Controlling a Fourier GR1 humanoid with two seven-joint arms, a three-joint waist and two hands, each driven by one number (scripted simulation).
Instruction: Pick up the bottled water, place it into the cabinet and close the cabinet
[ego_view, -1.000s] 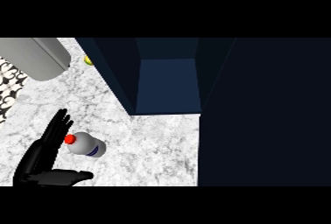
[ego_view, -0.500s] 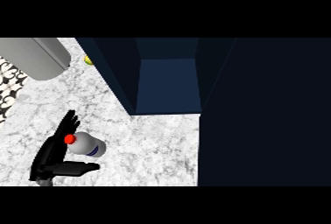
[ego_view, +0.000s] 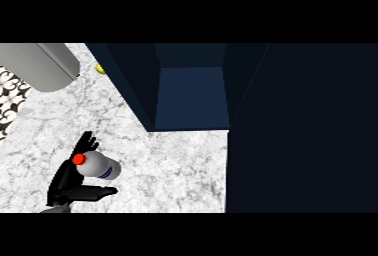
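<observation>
The cabinet (ego_view: 192, 95) stood open at the far side of the counter (ego_view: 162, 175), its dark blue walls framing a lighter blue inner floor on which nothing could be seen. Its door (ego_view: 303, 130), a broad dark panel, covered the counter's whole right side from far edge to near edge.

The bottled water (ego_view: 96, 166) was on the marble top near the counter's front left corner, well apart from the cabinet opening. It showed a white body with a blue band and a red cap, the cap pointing toward the left. The left hand (ego_view: 70, 182) was open around it: the black fingers (ego_view: 87, 142) rose behind the cap on the far-left side, and the thumb (ego_view: 96, 191) lay across the near side, just under the bottle's body, so the bottle sat between them. The bottle rested on the counter.

At the far left corner lay a grey rounded object (ego_view: 40, 65). Just beside it, against the cabinet's left wall, was a small yellow thing (ego_view: 100, 69). A black-and-white patterned strip (ego_view: 11, 100) ran along the counter's left edge. Bare marble lay between the bottle and the cabinet's front.
</observation>
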